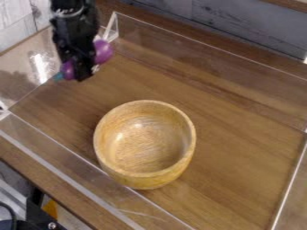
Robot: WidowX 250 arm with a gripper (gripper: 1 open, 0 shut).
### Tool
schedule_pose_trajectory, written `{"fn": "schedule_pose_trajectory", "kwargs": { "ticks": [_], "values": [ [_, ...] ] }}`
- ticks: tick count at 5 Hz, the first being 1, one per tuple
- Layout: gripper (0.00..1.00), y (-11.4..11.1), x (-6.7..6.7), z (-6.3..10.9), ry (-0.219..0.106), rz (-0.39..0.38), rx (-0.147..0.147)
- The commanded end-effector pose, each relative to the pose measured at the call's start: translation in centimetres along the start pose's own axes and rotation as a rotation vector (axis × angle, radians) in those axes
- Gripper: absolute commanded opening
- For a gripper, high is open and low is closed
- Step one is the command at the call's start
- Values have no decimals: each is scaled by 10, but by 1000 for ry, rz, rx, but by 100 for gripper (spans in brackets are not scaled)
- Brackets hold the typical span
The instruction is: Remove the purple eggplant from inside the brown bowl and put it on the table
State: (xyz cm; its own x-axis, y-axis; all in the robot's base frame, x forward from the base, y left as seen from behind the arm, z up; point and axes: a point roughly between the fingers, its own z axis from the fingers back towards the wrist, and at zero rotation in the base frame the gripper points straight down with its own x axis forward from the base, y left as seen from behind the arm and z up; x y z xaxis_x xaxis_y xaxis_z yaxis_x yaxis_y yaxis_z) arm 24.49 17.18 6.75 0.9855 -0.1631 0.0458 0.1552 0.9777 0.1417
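From the camera view, the gripper hung over the far-left corner of the table, jaws clamped on the purple eggplant — clear of the wooden brown bowl, which sat empty. The lifting-out looked done — setting the eggplant down and releasing remained.

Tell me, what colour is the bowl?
The bowl is light brown wood with visible grain, seen clearly in the camera view.

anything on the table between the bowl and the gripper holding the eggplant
Nothing: in the camera view, only bare table lies between the brown bowl and the gripper, shut on the purple eggplant.
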Motion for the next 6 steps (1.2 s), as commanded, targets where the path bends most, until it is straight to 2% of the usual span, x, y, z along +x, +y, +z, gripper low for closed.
{"fn": "schedule_pose_trajectory", "kwargs": {
  "ticks": [1,6],
  "values": [
    [0,21,1,1,-15,40,41],
    [0,21,-5,-22,44,60,-9]
  ]
}}
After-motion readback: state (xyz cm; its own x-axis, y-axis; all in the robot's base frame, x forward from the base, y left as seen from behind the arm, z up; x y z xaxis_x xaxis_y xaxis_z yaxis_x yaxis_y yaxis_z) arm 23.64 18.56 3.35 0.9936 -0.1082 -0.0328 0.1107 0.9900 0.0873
